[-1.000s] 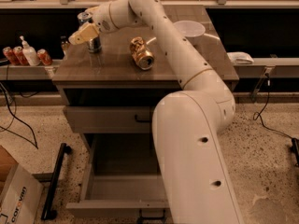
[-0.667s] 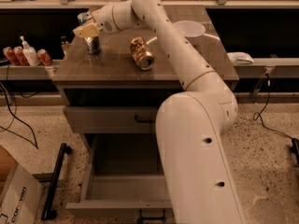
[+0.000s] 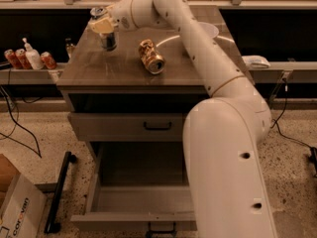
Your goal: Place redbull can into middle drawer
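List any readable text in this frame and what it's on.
"corovan", partly cut off: cardboard box, bottom left.
redbull can, held in the gripper over the cabinet top, far left: label too blurred.
gold can on the cabinet top and red cans on the left shelf: too blurred.

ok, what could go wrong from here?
1. The gripper is at the redbull can near the tabletop's far left corner; a poor grasp could tip it off the edge.
2. The dented gold can lies close by; the arm may knock it when sweeping toward the drawer.
3. The arm's bulk hides the middle drawer's right side, so the descent looks tight.
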Robot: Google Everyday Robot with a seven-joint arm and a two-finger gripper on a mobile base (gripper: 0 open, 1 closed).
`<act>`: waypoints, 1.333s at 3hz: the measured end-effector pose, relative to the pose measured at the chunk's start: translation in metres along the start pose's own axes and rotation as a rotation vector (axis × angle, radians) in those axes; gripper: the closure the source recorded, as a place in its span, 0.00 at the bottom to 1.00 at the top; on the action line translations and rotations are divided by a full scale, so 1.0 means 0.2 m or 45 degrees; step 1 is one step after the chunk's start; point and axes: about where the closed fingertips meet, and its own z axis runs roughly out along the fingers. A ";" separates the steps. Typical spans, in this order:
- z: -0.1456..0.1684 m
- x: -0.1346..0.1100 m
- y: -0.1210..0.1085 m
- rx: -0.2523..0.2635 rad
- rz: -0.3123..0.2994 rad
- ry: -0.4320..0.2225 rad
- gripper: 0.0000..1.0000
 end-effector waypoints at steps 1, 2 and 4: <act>-0.21 -0.10 0.07 -0.016 -0.054 -0.007 1.00; -0.39 -0.16 0.23 -0.097 -0.087 -0.028 1.00; -0.70 -0.21 0.68 -0.359 -0.063 -0.118 1.00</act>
